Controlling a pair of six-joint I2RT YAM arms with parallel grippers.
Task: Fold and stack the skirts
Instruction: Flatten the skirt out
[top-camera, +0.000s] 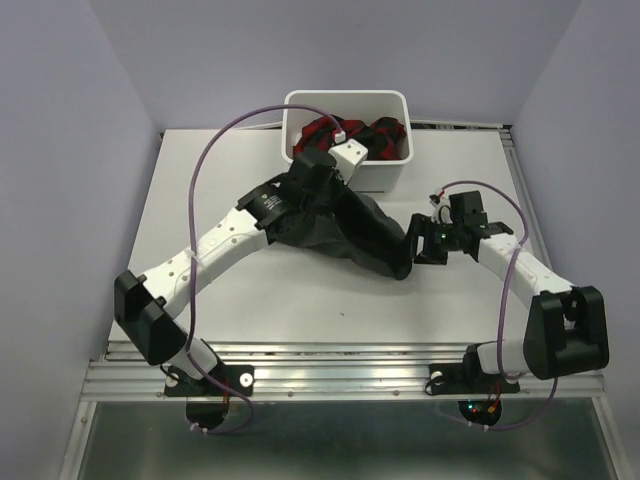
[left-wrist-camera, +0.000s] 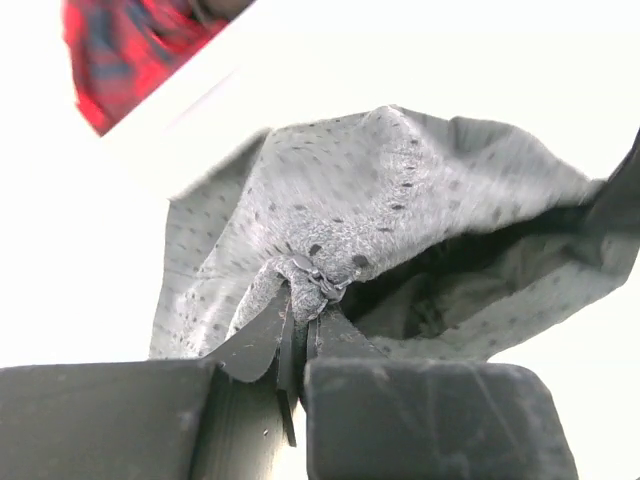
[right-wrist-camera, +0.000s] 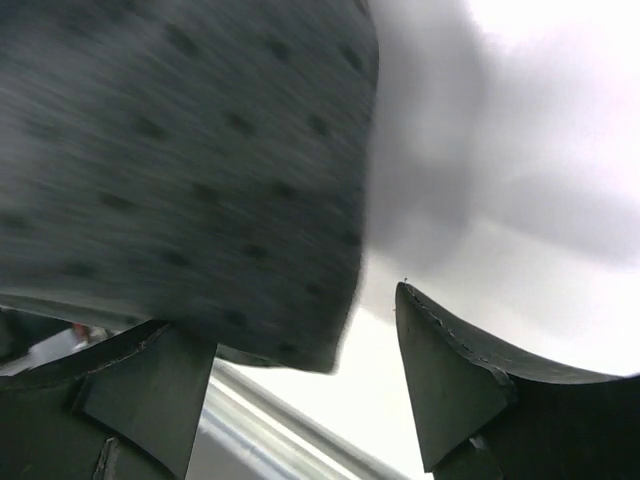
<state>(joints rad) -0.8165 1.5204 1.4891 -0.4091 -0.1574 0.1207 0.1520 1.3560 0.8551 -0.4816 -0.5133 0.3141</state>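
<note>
**Pinching the grey skirt in front of the tub**

Only the left wrist view shows the grasp itself. There the left gripper (left-wrist-camera: 305, 300) is clamped tight on a small bunched fold of the grey skirt (left-wrist-camera: 400, 200), with dotted cloth ballooning above the closed jaws and a dark hollow to the right of them. From above that pinch is hidden under the left arm's wrist. The right wrist view adds what the overhead camera cannot resolve: the right gripper (right-wrist-camera: 300, 310) has its jaws spread wide and grips nothing. A blurred edge of the grey cloth hangs in front of its left-hand finger (right-wrist-camera: 150, 390).

The white tub (top-camera: 300, 105) stands at the far middle of the table (top-camera: 200, 190). The plaid skirt (top-camera: 385, 135) lies crumpled inside it — red and dark navy — and also shows in the upper left corner of the left wrist view. The left arm crosses over the upper left part of the grey skirt and hides it from the top camera.

The grey skirt hangs from the left gripper just in front of the tub. Its long axis runs diagonally — from the clamped end near the tub's front wall, down and to the right, to a dark bunched end beside the right gripper.
</note>
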